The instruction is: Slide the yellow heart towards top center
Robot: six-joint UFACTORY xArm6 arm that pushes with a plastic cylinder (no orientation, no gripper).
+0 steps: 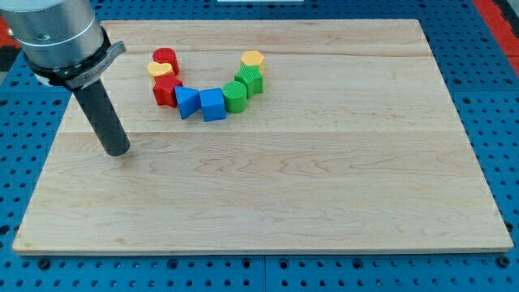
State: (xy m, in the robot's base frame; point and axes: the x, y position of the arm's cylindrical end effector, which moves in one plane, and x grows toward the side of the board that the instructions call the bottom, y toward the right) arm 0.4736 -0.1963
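Eight small coloured blocks are arranged in a U-shaped arc on the pale wooden board (324, 203), toward the view's top. The yellow heart-shaped block (160, 70) is wedged on the arc's left arm, touching a red cylinder (165, 57) above and a red block (167, 89) below; its pointing direction cannot be made out. My tip (118, 151) rests well left of the arc, touching nothing and holding nothing.

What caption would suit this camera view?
My tip rests left of a curved row of blocks, yellow heart near its left end.
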